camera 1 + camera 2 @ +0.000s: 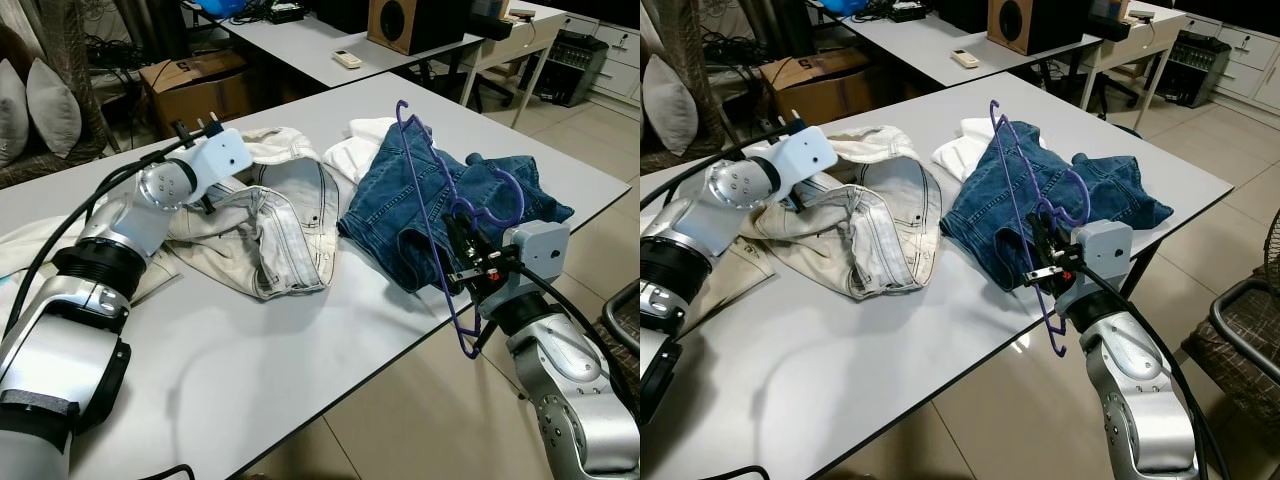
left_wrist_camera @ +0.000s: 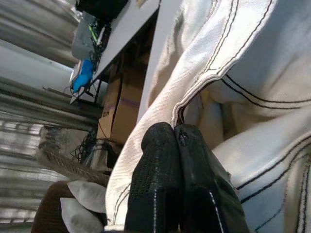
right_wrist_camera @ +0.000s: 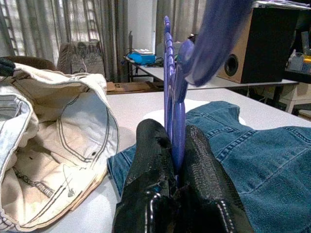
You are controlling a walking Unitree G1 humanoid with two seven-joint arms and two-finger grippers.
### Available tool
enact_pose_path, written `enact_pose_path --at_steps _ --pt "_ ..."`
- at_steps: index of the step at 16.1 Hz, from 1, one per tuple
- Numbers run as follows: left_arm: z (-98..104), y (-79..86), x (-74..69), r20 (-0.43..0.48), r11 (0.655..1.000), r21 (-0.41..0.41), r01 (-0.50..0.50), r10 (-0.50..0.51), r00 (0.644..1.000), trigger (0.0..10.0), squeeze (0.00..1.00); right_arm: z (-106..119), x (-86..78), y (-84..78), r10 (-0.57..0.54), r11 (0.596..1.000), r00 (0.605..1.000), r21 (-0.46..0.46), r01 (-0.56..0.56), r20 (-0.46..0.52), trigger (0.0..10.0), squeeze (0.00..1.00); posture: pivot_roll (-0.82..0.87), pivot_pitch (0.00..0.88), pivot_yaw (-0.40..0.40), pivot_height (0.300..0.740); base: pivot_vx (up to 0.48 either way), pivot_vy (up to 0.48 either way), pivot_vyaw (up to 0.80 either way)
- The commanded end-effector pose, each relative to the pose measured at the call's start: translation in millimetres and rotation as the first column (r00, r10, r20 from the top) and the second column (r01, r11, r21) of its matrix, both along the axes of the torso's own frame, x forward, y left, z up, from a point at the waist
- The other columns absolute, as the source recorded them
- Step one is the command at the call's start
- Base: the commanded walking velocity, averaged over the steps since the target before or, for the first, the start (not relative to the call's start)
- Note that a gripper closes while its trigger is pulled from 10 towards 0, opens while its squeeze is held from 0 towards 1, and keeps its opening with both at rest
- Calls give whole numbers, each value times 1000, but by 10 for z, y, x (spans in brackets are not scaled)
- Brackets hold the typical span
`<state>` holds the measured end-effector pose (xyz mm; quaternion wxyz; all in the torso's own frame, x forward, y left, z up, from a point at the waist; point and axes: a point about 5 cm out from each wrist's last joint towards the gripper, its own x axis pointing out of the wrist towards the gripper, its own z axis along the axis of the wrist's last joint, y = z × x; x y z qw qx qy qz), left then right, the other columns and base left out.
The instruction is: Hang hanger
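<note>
A purple plastic hanger (image 1: 420,190) stands nearly upright over the table's front right edge, its hook pointing to the right. My right gripper (image 1: 455,270) is shut on the hanger's neck, by the hook; the right wrist view has the hanger (image 3: 170,73) pinched between the black fingers (image 3: 150,145). Just behind it lies a blue denim garment (image 1: 400,190). Pale cream jeans (image 1: 270,230) lie in the middle of the grey table (image 1: 250,350). My left gripper (image 1: 207,203) rests on their far left side, shut (image 2: 173,130) on the waistband's edge.
A white cloth (image 1: 355,150) lies behind the blue denim. A second table at the back carries a remote (image 1: 347,59) and a speaker (image 1: 392,22). A cardboard box (image 1: 195,85) and cushions (image 1: 40,100) stand back left; a dark chair (image 1: 625,320) is at the right.
</note>
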<state>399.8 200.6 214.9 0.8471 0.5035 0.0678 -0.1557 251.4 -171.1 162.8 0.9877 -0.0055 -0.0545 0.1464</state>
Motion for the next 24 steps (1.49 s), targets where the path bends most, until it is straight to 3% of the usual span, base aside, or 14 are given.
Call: enact_pose_path --at_steps 1,4,5,6,7,14,17,18,24 --pt "123 -43 7 21 998 -43 46 -45 999 0 0 41 18 -10 4 1000 1000 -1 -4 11 10000 0 -186 0 70 740 0 0 0" --pt "19 -151 -22 -38 995 -35 96 -97 995 0 0 34 16 -1 6 1000 1000 -1 -6 9 10000 0 -185 0 72 740 0 0 0" --pt "-40 -190 -20 -43 995 -42 87 -89 995 10000 0 34 14 5 6 1000 1000 1 -6 9 10000 0 -187 0 74 740 0 0 0" --pt "-69 -237 -17 -41 994 -70 88 -91 995 10000 600 33 11 5 5 1000 1000 2 -5 9 10000 0 -190 0 76 740 0 0 0" --pt "-96 -296 -23 -49 992 -75 106 -110 993 10000 1000 33 7 1 3 1000 1000 2 -3 9 10000 0 -192 0 77 740 0 0 0" --pt "-116 -510 -39 -30 988 -71 138 -140 990 10000 1000 30 -12 -1 0 1000 1000 2 0 7 10000 0 -195 0 77 740 0 0 0" --pt "-94 -491 -4 39 996 18 90 -91 995 10000 1000 28 -10 4 1 1000 1000 4 -1 6 10000 0 -193 0 76 740 0 0 0" --pt "-112 -462 19 45 998 44 54 -56 997 10000 0 26 -8 13 3 1000 1000 5 -3 5 10000 0 -193 0 76 740 0 0 0" --pt "-208 -556 97 61 998 67 -4 0 998 10000 0 23 9 39 9 1000 1000 10 -9 4 10000 0 -191 0 76 740 0 0 0"
